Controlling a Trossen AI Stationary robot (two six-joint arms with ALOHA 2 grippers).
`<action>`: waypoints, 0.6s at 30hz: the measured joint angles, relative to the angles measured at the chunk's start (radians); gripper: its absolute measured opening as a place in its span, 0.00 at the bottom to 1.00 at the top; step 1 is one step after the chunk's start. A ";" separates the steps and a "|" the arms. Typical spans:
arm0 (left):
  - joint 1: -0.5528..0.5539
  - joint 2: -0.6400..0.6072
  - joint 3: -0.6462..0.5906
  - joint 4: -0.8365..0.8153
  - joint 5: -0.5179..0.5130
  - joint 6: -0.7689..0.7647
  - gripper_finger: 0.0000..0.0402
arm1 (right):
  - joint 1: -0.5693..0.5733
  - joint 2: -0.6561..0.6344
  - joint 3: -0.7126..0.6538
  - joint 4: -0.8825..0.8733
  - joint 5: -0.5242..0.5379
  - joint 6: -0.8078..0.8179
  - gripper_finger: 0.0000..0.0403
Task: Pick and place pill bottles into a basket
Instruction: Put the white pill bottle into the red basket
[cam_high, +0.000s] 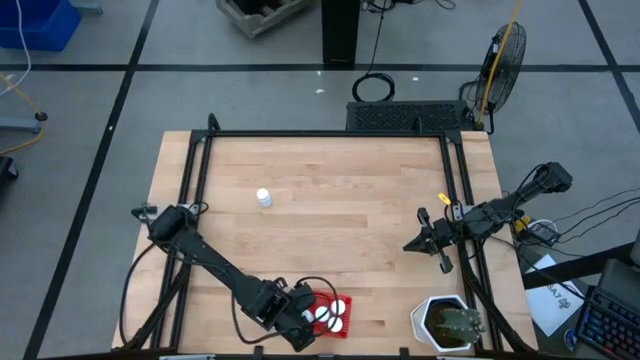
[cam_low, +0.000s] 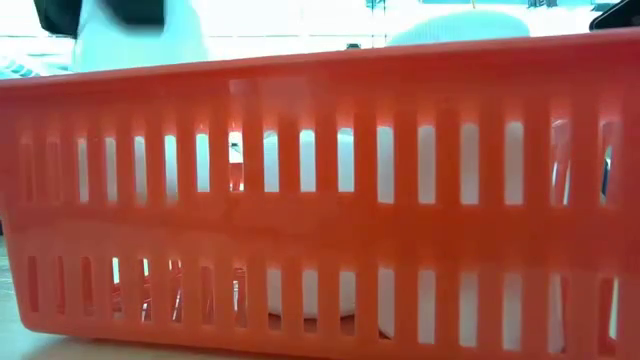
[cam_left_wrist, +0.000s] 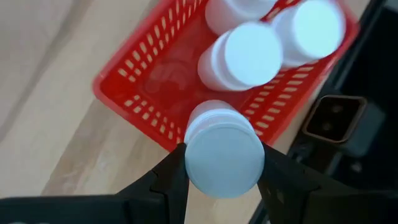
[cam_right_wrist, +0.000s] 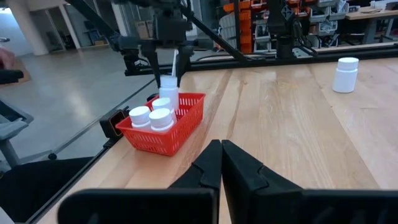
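Note:
The red mesh basket (cam_high: 343, 302) stands at the table's near edge and fills the low view (cam_low: 320, 130). Three white pill bottles (cam_left_wrist: 245, 53) stand in it. My left gripper (cam_high: 312, 318) is shut on a fourth bottle (cam_left_wrist: 224, 152) over the basket's wall; it also shows in the right wrist view (cam_right_wrist: 169, 90). A fifth bottle (cam_high: 263, 198) stands alone on its base farther back on the table, left of the middle. My right gripper (cam_high: 412, 245) is shut and empty above the table's right part. My left gripper pinches the bottle between its two fingers (cam_left_wrist: 171, 177), one on each side just below the cap (cam_left_wrist: 205, 121). The fingers come from above, pointing down (cam_right_wrist: 166, 71). The bottle is upright; the bottles in front hide its lower end, so whether it stands in the basket cannot be told.
A white octagonal pot with a green plant (cam_high: 450, 322) stands at the near right corner. Black frame rails (cam_high: 195, 190) run along the table's left, right and far sides. Bare wood lies between the lone bottle and the basket.

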 joint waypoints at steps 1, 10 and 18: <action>0.003 0.009 -0.001 0.005 0.009 0.005 0.40 | 0.000 0.000 0.000 -0.003 0.000 0.000 0.01; 0.008 0.050 -0.001 0.013 0.040 0.033 0.40 | 0.000 0.001 0.000 0.001 0.000 0.000 0.01; 0.013 0.050 -0.001 0.085 0.040 0.072 0.49 | 0.000 0.001 0.000 0.001 0.000 0.000 0.01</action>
